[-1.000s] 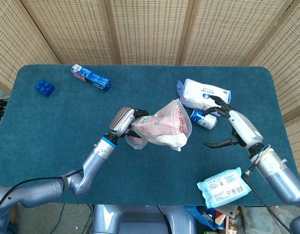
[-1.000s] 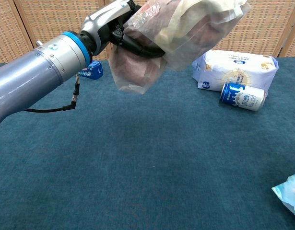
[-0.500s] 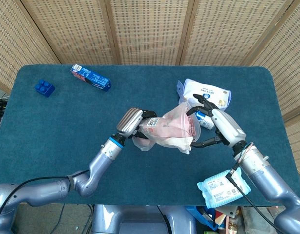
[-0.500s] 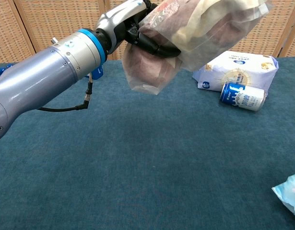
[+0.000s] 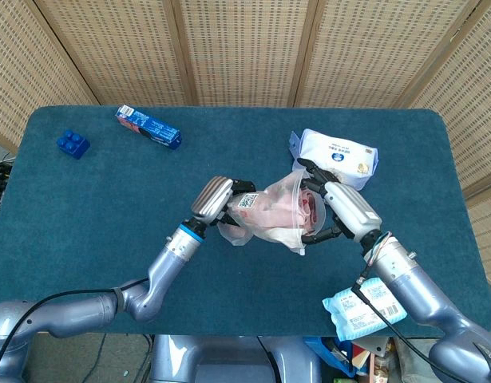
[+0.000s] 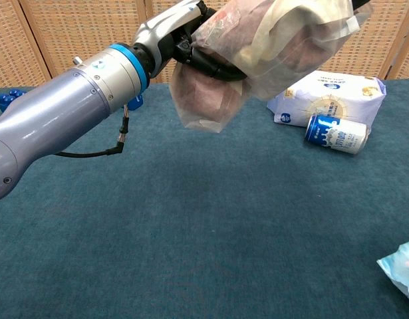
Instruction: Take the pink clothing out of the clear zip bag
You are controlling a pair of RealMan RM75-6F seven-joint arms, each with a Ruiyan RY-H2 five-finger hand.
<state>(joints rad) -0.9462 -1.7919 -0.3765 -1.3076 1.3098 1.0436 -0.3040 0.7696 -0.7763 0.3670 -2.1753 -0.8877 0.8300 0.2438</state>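
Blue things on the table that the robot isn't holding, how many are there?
4: a blue brick at the far left, a blue box near it, a blue can beside the white bag, a light blue pack at the near right edge. More may be hidden.

Clear zip bag (image 5: 271, 214), thin glossy crinkled plastic, around soft matt pink clothing (image 6: 271, 41). Table (image 6: 211, 246) at frame bottom, matt napped blue cloth. Can (image 6: 336, 133) at right, shiny metal. Background screen (image 5: 245, 48), woven cane in wood.
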